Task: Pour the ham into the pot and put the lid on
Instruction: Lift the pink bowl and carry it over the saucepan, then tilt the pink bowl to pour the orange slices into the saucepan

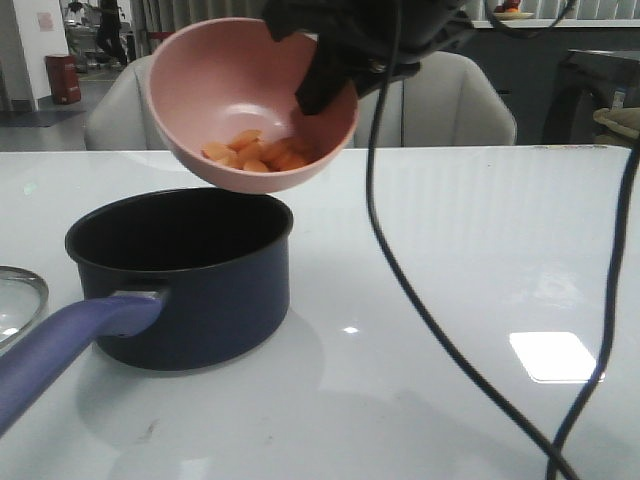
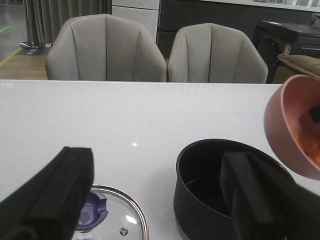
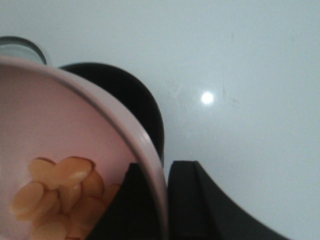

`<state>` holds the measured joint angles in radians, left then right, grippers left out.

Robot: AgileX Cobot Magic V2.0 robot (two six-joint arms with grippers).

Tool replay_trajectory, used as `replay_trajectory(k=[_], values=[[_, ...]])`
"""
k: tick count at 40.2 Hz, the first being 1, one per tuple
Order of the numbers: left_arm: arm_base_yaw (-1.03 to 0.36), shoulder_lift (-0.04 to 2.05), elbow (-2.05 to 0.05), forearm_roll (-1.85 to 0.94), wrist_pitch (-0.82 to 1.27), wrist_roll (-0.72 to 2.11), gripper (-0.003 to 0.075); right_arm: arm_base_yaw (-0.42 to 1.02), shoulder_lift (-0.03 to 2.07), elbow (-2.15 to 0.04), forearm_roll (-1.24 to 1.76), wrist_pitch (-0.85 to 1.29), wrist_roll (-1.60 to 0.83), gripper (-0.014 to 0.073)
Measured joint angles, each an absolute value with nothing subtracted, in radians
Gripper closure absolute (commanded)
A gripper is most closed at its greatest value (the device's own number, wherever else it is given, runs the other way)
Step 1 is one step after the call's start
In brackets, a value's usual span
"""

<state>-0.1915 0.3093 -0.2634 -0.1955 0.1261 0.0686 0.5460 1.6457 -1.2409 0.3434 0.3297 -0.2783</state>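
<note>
the right gripper [image 3: 161, 200] is pinching the rim of the bowl [image 1: 230, 90], holding it tilted above the pot [image 1: 180, 275], ham [image 1: 255, 152] lying inside. the left gripper [image 2: 155, 200] is hanging wide open, empty, over the lid [image 2: 117, 217] beside the pot.

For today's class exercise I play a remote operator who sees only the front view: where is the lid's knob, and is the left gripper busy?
Observer: The left wrist view shows the lid lying flat on the table beside the pot, blue knob up.
Operator: And the left gripper?
Observer: The left gripper is open and holds nothing.
Operator: How is the bowl held?
Observer: In the right wrist view, the right gripper pinches the pink bowl rim, one finger inside; the ham is inside.
</note>
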Motion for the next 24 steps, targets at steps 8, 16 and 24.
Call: replay_trajectory(k=[8, 16, 24], values=[[-0.191, 0.309, -0.263, -0.195, 0.126, 0.069, 0.0146, 0.594, 1.675, -1.241, 0.280, 0.111, -0.288, 0.0454], [-0.191, 0.309, -0.263, -0.195, 0.126, 0.069, 0.0146, 0.641, 1.701, -1.241, 0.229, -0.084, -0.369, 0.0454], [-0.191, 0.309, -0.263, -0.195, 0.126, 0.069, 0.0146, 0.675, 1.733, -1.235, 0.225, -0.313, -0.546, 0.0454]])
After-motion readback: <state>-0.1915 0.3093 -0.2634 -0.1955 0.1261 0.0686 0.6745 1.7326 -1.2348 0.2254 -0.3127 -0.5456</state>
